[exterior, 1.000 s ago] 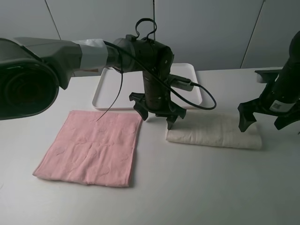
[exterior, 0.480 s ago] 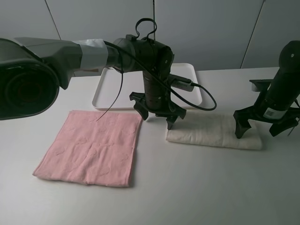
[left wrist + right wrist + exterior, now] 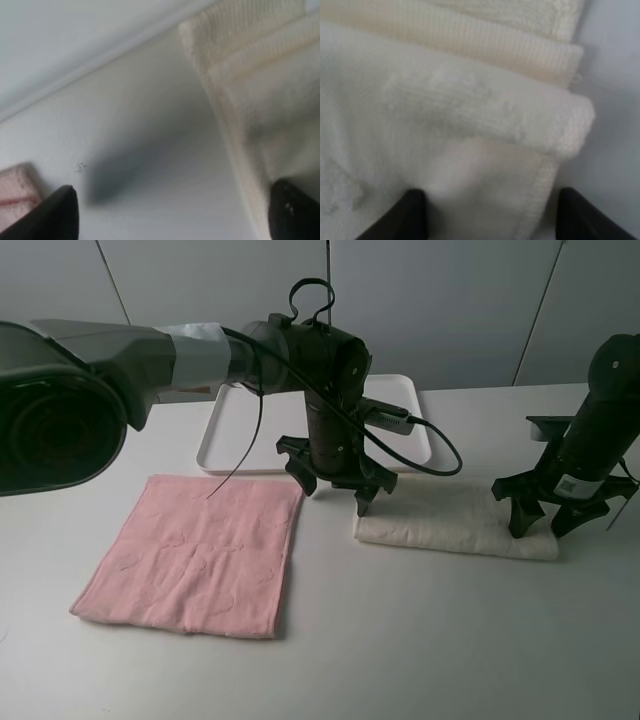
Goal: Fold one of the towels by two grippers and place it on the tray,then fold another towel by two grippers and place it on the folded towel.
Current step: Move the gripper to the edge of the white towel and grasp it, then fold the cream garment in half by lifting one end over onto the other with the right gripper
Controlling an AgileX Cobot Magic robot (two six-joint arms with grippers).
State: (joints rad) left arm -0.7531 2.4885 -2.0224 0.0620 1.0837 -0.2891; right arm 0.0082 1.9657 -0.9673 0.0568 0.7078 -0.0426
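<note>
Grey wall panels [image 3: 450, 300] stand behind a white table [image 3: 420, 650]. We see the tray [image 3: 215, 445] by the table's far edge, about midway along it. The pink towel [image 3: 195, 555] lies spread flat in the table's left half, nearer the front edge than the tray and apart from it. The cream towel [image 3: 450, 525] lies folded into a long strip in the right half, just in front of the tray's right corner and running along the table's width.

The left gripper [image 3: 335, 495] hangs low at the strip's left end with its jaws wide apart. We make out one fingertip [image 3: 362, 506] over the towel's corner and the other over bare table between the two towels. In the left wrist view nothing is clamped between the fingers [image 3: 55, 215].

The right gripper [image 3: 538, 528] is down at the strip's right end. Its jaws are apart, narrower than the left pair, and straddle the towel's end. In the right wrist view we see the folded edge between the two fingers [image 3: 415, 212], but we cannot tell whether they press it
</note>
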